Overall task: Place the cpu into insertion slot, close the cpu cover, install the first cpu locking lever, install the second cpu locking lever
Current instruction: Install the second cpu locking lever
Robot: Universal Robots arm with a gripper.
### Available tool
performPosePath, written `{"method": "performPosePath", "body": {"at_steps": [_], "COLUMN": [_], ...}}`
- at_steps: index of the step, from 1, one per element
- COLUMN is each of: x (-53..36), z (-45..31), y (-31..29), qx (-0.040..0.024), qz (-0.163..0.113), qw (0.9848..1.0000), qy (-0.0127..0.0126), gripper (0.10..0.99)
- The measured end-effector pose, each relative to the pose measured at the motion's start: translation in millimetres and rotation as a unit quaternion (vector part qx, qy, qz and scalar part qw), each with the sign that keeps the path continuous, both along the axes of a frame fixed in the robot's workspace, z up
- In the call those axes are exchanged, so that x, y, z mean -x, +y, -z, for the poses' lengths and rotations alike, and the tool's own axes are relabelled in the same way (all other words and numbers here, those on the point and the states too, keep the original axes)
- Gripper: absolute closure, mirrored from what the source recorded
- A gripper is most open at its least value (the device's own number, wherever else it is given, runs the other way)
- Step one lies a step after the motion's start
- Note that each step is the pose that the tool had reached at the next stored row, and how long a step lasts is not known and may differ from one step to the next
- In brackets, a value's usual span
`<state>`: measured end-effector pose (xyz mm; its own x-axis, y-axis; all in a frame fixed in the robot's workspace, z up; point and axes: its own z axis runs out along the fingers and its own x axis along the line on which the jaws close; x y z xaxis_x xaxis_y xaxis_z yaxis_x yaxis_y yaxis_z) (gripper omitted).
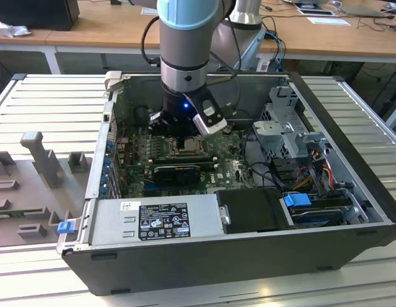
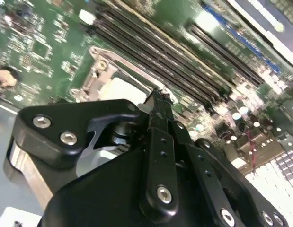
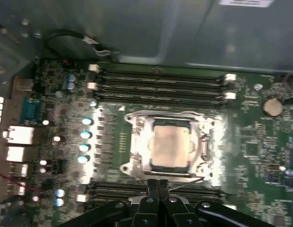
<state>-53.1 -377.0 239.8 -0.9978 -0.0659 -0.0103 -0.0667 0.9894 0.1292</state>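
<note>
My gripper [image 3: 159,185], fingers pressed together and empty, hovers at the lower edge of the cpu cover [image 3: 137,137], closed over the cpu [image 3: 170,146] mid-frame; a misjudged push could scrape the motherboard [image 3: 260,142].

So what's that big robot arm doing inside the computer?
The robot arm's black claw is reaching down into the open dark grey computer case, right over the green motherboard. Its fingers look pressed together, holding nothing. The small square silver-beige cpu already sits in its socket, with the thin silver metal cpu cover lying closed around it. The claw is poised at the socket's edge, next to the long black memory slots.
</note>
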Motion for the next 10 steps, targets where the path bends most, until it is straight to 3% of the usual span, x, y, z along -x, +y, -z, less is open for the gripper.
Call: {"method": "performPosePath", "body": {"at_steps": [4, 7, 10], "x": [0.4, 2.3, 6.0], "z": [8.3, 13.7, 20.4], "y": [-3.7, -5.0, -8.1], "qx": [-0.0027, -0.0149, -0.0194], "qz": [0.0, 0.0, -0.001], "qw": [1.0, 0.9999, 0.9998], "qy": [0.0002, 0.0002, 0.0002], "gripper": [0.98, 0.98, 0.98]}}
